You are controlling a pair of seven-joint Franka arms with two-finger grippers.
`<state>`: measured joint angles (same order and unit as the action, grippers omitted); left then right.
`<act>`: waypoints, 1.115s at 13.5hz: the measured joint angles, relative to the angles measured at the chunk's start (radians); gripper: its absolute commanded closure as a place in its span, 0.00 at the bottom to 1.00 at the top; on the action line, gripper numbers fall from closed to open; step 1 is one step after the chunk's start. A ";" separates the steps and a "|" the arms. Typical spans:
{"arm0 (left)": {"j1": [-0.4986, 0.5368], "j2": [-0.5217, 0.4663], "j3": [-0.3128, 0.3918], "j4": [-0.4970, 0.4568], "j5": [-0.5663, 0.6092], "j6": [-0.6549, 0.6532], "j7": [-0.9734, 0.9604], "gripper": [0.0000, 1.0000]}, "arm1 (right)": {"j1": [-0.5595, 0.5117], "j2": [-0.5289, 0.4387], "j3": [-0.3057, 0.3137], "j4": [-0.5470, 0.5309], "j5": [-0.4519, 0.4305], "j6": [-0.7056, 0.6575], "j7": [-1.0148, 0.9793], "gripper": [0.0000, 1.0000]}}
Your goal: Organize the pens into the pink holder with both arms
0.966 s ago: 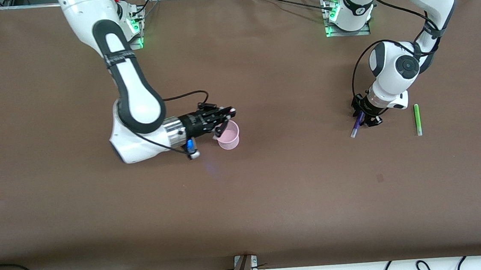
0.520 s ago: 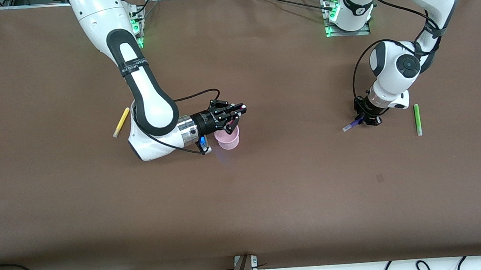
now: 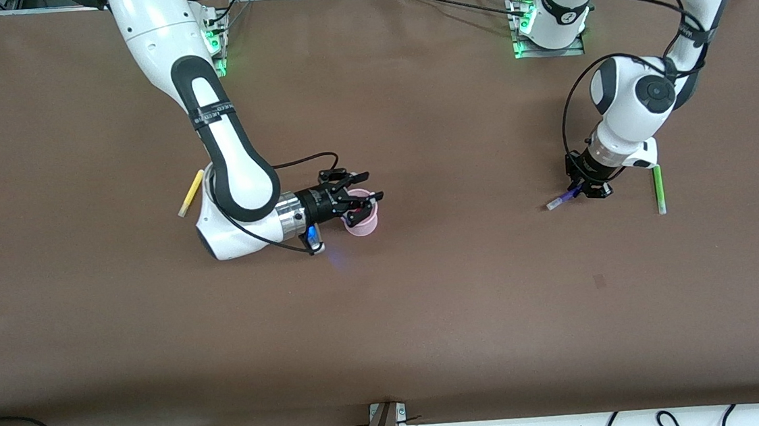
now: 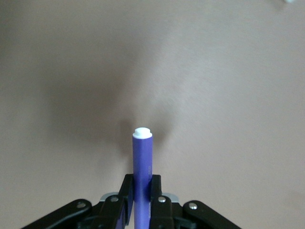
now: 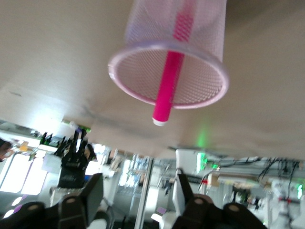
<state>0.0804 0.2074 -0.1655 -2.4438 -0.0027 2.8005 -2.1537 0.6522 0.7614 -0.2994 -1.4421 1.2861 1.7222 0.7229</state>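
Right gripper: the black two-finger gripper of the white right arm (image 3: 360, 204) reaches sideways, level with the table, its tip at the rim of the small translucent pale-pink round plastic holder (image 3: 360, 220); its fingers (image 5: 93, 198) stand spread apart with nothing between them.

Pink holder: stands upright on the brown table (image 3: 388, 320), just beside and under the right gripper's tip, near the table's middle.

Magenta pen: the slim magenta-pink marker pen (image 5: 170, 71) stands inside the pink holder (image 5: 167, 59), leaning, its pale end sticking out past the flared rim, straight ahead of the right gripper's parted fingers.

Left gripper: the black two-finger gripper of the white left arm (image 3: 586, 186) points down, low over the table toward the left arm's end; its fingers (image 4: 127, 191) are clamped on the slim dark purple marker pen (image 4: 142, 167).

Purple pen: gripped near one end, the purple pen (image 3: 562, 198) juts out from the left gripper toward the right arm's end of the table, its whitish tip foremost.

Green pen: the slim bright green marker pen (image 3: 658, 188) lies flat on the table just beside the left gripper.

Yellow pen: the slim yellow marker pen (image 3: 191, 192) lies flat on the table beside the right arm's white forearm, well apart from the right gripper's tip.
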 measured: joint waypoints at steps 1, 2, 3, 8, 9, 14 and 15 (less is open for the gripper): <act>-0.007 -0.031 -0.008 0.006 0.000 -0.027 -0.001 1.00 | -0.001 -0.015 -0.017 0.046 -0.093 0.000 0.000 0.00; -0.013 -0.058 -0.020 0.020 0.000 -0.071 -0.002 1.00 | -0.003 -0.038 -0.029 0.085 -0.189 0.000 -0.002 0.00; -0.016 -0.080 -0.038 0.047 0.003 -0.133 -0.003 1.00 | -0.005 -0.065 -0.040 0.109 -0.273 0.000 -0.018 0.00; -0.023 -0.105 -0.219 0.324 0.132 -0.462 -0.020 1.00 | -0.018 -0.193 -0.157 0.128 -0.621 -0.042 -0.308 0.00; -0.027 -0.105 -0.267 0.375 0.149 -0.496 -0.023 1.00 | -0.020 -0.233 -0.161 0.128 -0.720 -0.048 -0.360 0.00; -0.087 -0.063 -0.398 0.544 0.254 -0.526 -0.029 1.00 | -0.023 -0.541 -0.149 0.011 -1.055 -0.131 -0.469 0.00; -0.130 -0.034 -0.401 0.570 0.308 -0.526 -0.036 1.00 | -0.052 -0.613 -0.109 -0.039 -1.116 -0.133 -0.488 0.00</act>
<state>-0.0492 0.1735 -0.5670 -1.8741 0.3056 2.2745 -2.1895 0.6004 0.1485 -0.4079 -1.4813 0.1699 1.5892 0.2353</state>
